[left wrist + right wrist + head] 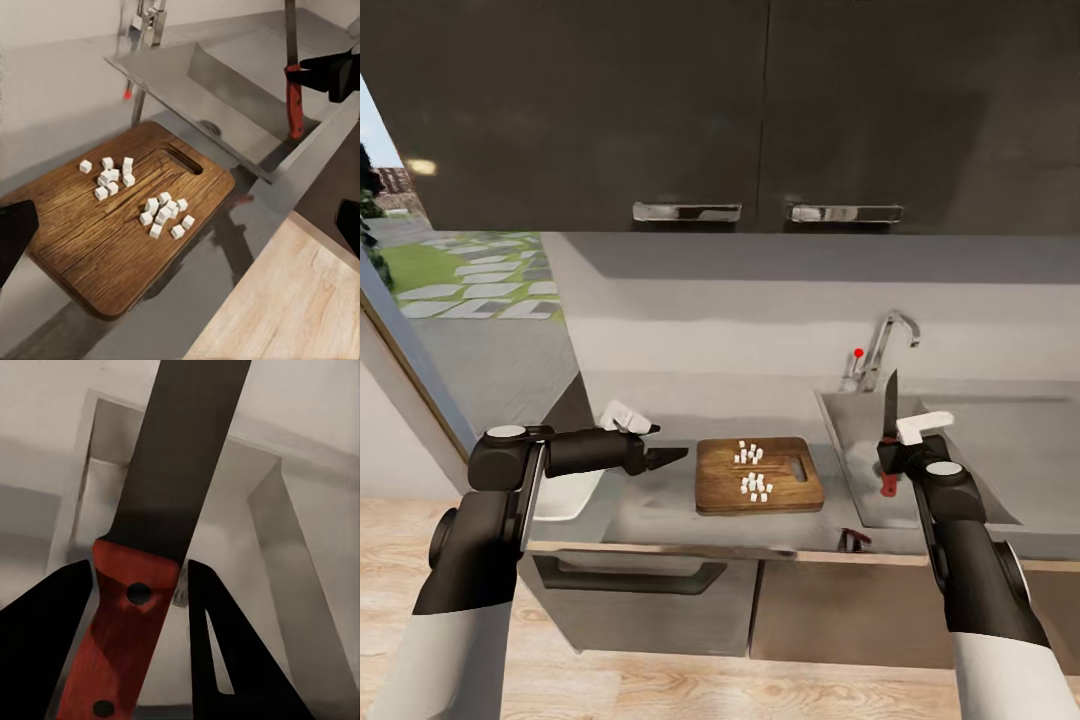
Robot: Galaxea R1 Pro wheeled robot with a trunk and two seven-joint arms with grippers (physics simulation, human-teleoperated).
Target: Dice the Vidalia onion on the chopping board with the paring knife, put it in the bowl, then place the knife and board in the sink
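Right gripper (900, 455) clamps knife (889, 420) upright over sink (850, 440), clear of diced onion (752, 470); left gripper (665, 458) empty, gape unclear.

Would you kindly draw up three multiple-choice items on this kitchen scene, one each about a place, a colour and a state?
1. Where do the diced onion pieces lie?
A. In the sink
B. On the chopping board
C. On the floor

2. What colour is the paring knife's handle?
A. Red with black
B. Yellow
C. White

3. How is the paring knife held?
A. Lying flat on the board
B. Blade pointing down into the drain
C. Blade pointing up, in the right gripper

Answers: 1 B, the white cubes sit in two clusters on the chopping board on the countertop. 2 A, the paring knife shows a red handle with dark rivets in the right wrist view. 3 C, the right gripper holds the handle over the sink, blade upward.
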